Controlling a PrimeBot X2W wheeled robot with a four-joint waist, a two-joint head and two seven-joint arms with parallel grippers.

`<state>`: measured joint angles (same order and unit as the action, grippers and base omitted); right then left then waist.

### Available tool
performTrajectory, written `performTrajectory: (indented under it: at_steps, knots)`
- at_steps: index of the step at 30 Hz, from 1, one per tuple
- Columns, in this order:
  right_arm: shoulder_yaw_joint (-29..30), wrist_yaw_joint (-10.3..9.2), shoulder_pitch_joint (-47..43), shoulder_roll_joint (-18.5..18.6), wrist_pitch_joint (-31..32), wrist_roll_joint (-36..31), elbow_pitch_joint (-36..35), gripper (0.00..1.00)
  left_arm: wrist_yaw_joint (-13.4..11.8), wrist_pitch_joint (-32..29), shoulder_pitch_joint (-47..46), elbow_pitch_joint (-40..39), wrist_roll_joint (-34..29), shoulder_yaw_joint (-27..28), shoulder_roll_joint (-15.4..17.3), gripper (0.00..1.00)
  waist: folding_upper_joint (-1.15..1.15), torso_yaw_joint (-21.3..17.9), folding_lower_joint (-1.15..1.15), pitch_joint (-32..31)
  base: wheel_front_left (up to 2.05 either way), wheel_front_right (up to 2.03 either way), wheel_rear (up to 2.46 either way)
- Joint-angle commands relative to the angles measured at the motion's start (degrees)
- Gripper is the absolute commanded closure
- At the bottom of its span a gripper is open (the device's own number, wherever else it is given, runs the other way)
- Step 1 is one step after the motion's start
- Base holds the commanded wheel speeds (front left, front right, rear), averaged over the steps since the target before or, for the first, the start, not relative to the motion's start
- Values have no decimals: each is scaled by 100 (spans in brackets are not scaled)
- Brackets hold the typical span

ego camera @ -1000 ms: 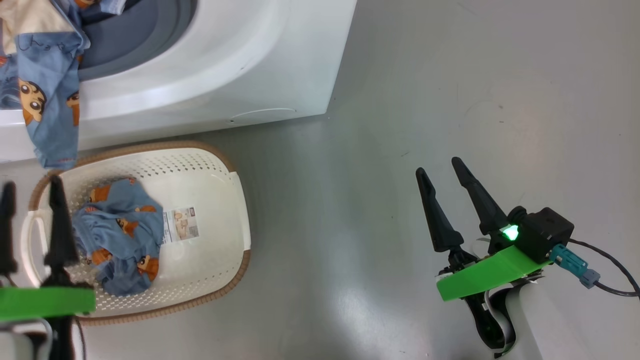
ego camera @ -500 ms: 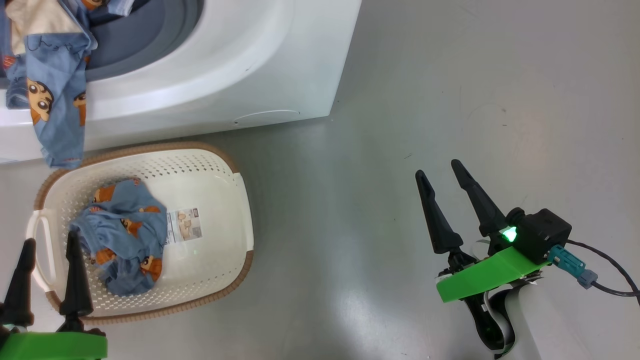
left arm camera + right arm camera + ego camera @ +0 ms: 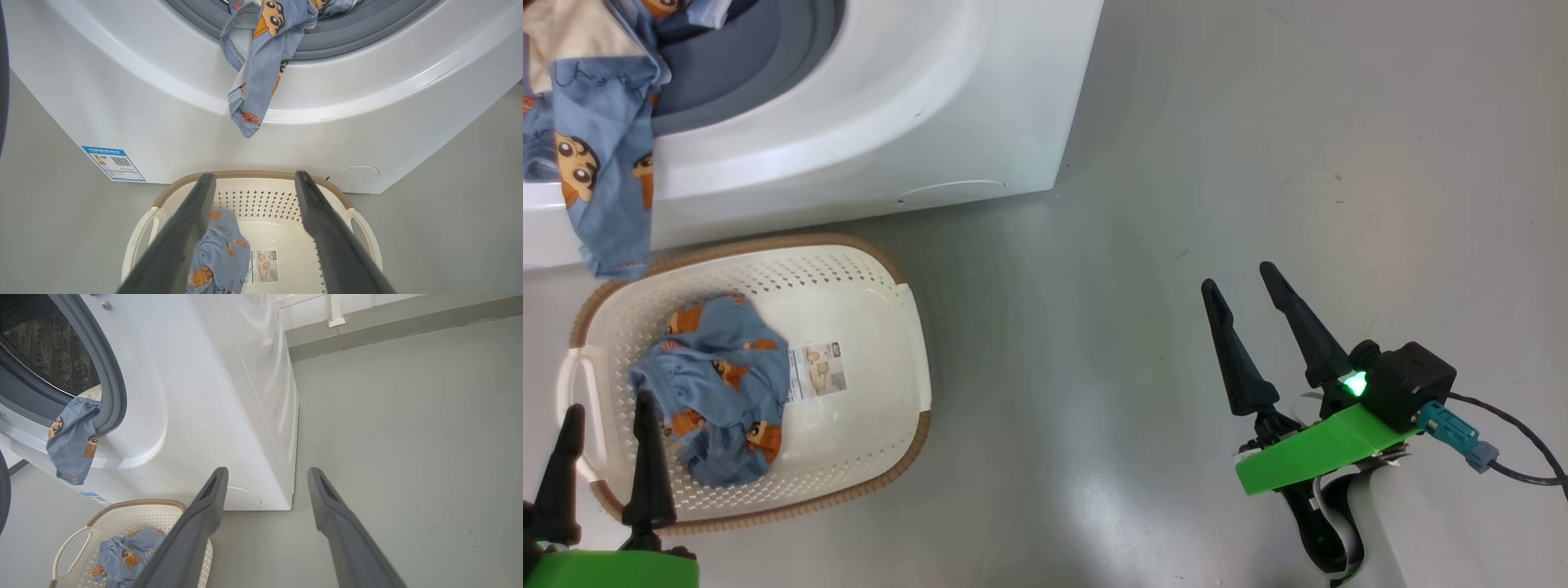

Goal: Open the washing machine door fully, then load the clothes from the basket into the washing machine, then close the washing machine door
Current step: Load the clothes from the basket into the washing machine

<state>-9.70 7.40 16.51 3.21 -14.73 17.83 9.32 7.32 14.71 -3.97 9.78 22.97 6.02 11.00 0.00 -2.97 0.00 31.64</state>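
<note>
The washing machine (image 3: pixel 890 98) stands with its mouth uncovered. The washing machine door shows as a dark edge (image 3: pixel 3 81) at the left. Blue printed clothes (image 3: pixel 600 155) and a cream piece (image 3: pixel 572 33) hang out over the grey ring and down the white front, also seen as hanging clothes (image 3: pixel 257 81). On the floor in front sits the basket (image 3: pixel 874 269) with one crumpled blue piece (image 3: pixel 715 392) inside. My left gripper (image 3: pixel 609 404) is open and empty above the basket's near left corner. My right gripper (image 3: pixel 1237 275) is open and empty over bare floor, far right of the basket.
Grey floor (image 3: pixel 1258 122) spreads to the right of the machine. A blue label sticker (image 3: pixel 113 163) and a round cover (image 3: pixel 355 173) sit low on the machine's front. A wall base (image 3: pixel 388 326) runs behind the machine.
My left gripper has drawn back from over the basket toward the view's lower left corner, still open. The right arm has stayed put. The camera swayed slightly.
</note>
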Motion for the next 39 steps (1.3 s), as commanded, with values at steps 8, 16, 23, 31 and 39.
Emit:
performTrajectory:
  at_steps: [8, 16, 23, 31, 39]
  knots:
    - [-172, 9, -113, -34, -27, 63, -144, 0, 16, 29, -358, 1, 49, 59, 395, 0, 0, -36, 0, 8, 0, 0, 0]
    - [-254, 9, -85, -34, -27, 105, -148, 0, 16, 29, -1077, 10, 32, -27, 711, 0, 0, -140, 0, 22, 0, 0, 0]
    - [-279, 9, -102, -34, -27, 139, -171, 0, 16, 10, -1718, 467, 25, -195, 909, 0, 0, -240, 0, 42, 0, 0, 0]
    - [-314, 9, -116, -34, -27, 192, -195, 0, -7, -393, -2474, 1114, 83, -308, 1148, 0, 0, -312, 0, 104, 0, 0, 0]
    - [-373, 9, -72, -34, -27, 254, -183, 0, -14, -844, -3185, 1818, 156, -415, 1276, 0, 0, -356, 0, 226, 0, 0, 0]
